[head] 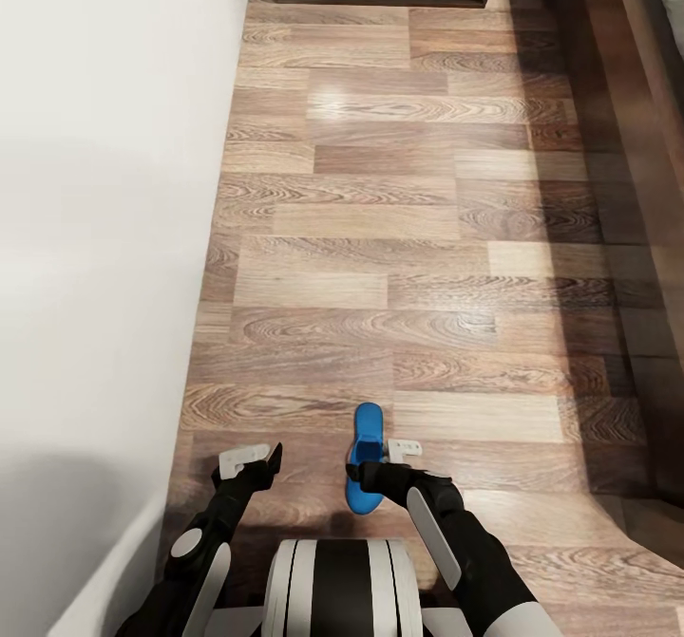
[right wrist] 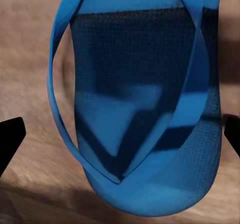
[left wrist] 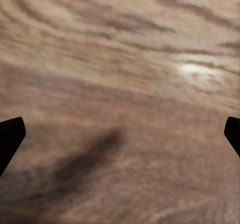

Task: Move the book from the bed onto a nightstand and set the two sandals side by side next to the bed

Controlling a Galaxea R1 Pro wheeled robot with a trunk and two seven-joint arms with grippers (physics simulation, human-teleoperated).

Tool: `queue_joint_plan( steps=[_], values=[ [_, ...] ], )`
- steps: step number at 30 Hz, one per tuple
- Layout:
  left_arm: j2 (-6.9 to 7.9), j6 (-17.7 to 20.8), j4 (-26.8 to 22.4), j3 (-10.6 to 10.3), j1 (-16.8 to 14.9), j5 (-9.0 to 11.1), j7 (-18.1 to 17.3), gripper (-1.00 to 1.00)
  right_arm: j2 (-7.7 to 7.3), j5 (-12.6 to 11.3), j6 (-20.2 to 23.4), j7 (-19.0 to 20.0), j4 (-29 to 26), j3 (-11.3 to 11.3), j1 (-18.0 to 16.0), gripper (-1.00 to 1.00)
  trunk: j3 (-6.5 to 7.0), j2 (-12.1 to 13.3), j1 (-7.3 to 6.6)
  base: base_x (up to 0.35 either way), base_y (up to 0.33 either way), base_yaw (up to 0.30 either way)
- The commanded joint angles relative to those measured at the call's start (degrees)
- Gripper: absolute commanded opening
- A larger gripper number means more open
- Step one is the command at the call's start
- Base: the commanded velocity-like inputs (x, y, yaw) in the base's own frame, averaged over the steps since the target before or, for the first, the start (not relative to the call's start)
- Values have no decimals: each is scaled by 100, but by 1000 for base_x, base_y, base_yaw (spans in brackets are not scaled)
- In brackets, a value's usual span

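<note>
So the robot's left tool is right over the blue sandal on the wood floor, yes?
Not the left. It is the right tool over the sandal, as the head and right wrist views show. The left tool has bare floor under it.

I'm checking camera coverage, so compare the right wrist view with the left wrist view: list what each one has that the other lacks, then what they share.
Right wrist view alone: a blue sandal seen close from above, thong straps meeting at the toe post, textured footbed, lying on the floor between the spread dark fingertips of the right end effector.

Left wrist view alone: a bright glare patch and a dark soft shadow, with nothing between the open left end effector fingertips.

Both: the wood-plank floor and two dark fingertips at the picture's edges.
</note>
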Motion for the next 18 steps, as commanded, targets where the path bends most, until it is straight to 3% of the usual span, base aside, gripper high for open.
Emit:
queue_joint_plan(
  steps=[1,18],
  values=[
    [0,31,-8,-2,0,60,4,100,0,-35,22,-24,-7,4,-1,100,-3,-1,-1,0,0,0],
    [0,31,-35,-2,0,63,4,100,-1,-35,21,-24,-7,-5,-1,100,-3,-1,-1,0,0,0]
  ],
)
